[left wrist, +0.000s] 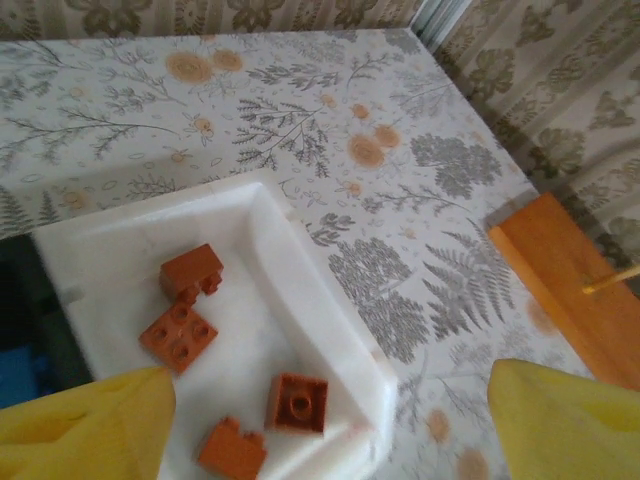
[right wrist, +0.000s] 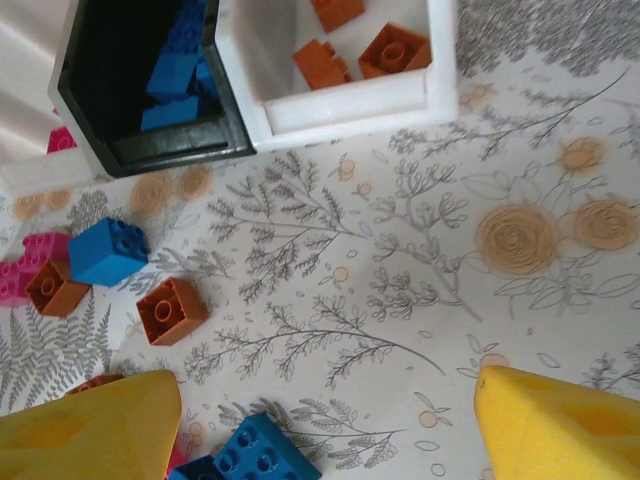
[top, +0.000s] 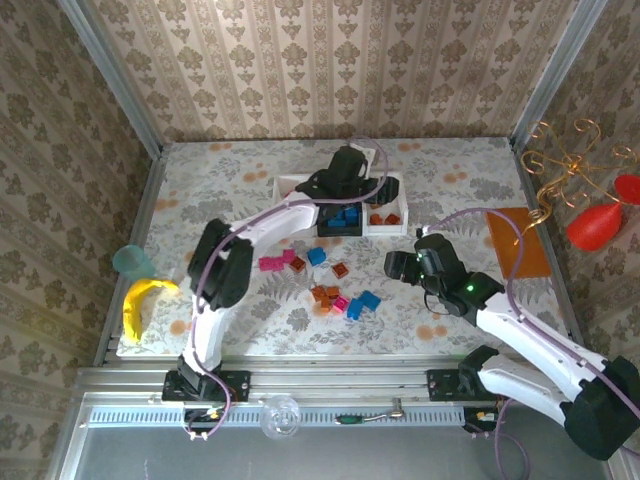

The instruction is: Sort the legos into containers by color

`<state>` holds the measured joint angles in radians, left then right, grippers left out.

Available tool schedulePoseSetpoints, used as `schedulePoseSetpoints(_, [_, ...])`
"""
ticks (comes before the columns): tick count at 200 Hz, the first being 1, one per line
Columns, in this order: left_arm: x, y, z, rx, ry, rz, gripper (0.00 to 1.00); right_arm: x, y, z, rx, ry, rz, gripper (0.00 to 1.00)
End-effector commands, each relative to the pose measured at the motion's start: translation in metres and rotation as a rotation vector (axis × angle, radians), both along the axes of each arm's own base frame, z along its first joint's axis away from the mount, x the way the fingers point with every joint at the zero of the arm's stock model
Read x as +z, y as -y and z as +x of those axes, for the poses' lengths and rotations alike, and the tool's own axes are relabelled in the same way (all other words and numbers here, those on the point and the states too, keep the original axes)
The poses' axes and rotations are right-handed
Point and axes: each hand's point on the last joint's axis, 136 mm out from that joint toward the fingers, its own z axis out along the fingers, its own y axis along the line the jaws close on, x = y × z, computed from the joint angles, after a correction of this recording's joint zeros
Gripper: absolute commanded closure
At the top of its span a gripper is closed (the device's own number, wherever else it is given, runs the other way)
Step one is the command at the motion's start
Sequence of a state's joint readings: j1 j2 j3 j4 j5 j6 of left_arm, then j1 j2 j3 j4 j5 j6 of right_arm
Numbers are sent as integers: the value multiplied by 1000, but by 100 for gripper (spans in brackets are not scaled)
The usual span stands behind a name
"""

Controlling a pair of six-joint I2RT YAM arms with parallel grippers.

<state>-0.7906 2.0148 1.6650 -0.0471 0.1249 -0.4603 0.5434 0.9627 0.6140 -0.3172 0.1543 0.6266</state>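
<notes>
Three containers stand in a row at the table's back: a white tray (top: 290,186), a black tray (top: 345,228) with blue legos (right wrist: 175,70), and a white tray (top: 400,214) with several orange-brown legos (left wrist: 180,337). My left gripper (top: 350,172) hovers open over that right tray (left wrist: 330,330), its yellow fingers (left wrist: 90,425) empty. Loose legos lie on the cloth in front: pink (top: 270,263), blue (top: 316,256), orange-brown (top: 323,294) and blue (top: 362,302). My right gripper (top: 400,265) hangs open right of them, with a blue lego (right wrist: 255,455) and an orange-brown one (right wrist: 172,310) near its left finger.
A flat orange mat (top: 520,240) lies at the right. A green cup (top: 133,262) and a banana (top: 140,300) sit at the left edge. A red ornament on gold wire (top: 598,222) hangs at the far right.
</notes>
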Motion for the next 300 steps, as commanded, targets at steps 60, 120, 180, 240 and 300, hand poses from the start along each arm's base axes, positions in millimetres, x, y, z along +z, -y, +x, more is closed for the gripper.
schedulePoseSetpoints(60, [53,-127,-117,96,137,-121,0,-30,-98,10,308,-101,-37,21])
schedulePoseSetpoints(120, [-11,-238,-179,313,93,-13,0,-75,-137,34,372,-192,-193,22])
schedulePoseSetpoints(180, [-67,-283,-206,406,-18,24,0,-104,-142,46,370,-247,-279,30])
schedulePoseSetpoints(240, [-71,-289,-208,419,-20,38,0,-112,-144,51,376,-253,-304,47])
schedulePoseSetpoints(300, [-75,-290,-209,425,-24,44,0,-45,-145,57,402,-94,-216,66])
